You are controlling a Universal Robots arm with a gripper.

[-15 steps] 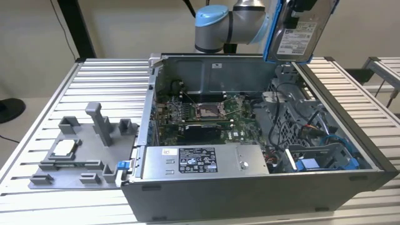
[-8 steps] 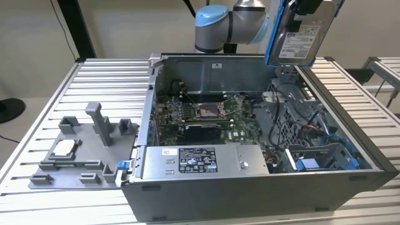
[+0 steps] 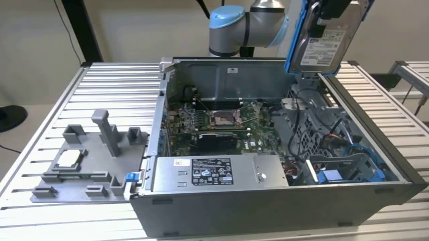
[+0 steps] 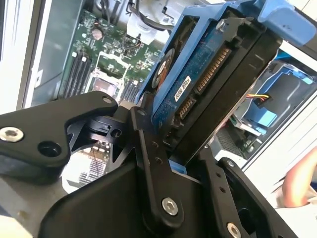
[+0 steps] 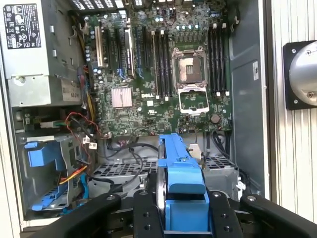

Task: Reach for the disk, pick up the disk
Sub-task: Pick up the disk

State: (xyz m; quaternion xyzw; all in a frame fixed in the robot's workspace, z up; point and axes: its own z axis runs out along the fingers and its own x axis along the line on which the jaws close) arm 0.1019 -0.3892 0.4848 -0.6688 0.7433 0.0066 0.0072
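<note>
Claw (image 4: 171, 148) clamped tight on the disk (image 3: 326, 37), blue frame between the fingers (image 5: 143, 218), hoisted high; open computer case (image 3: 268, 201) well below.

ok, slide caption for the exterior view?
Gripper holds the disk lifted above the open PC case.

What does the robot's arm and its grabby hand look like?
The arm is a fat silver-grey tube with a light blue round cap on its joint. The gripper is black, made of flat angular bars joined by shiny silver screws, with chunky black fingers.
</note>
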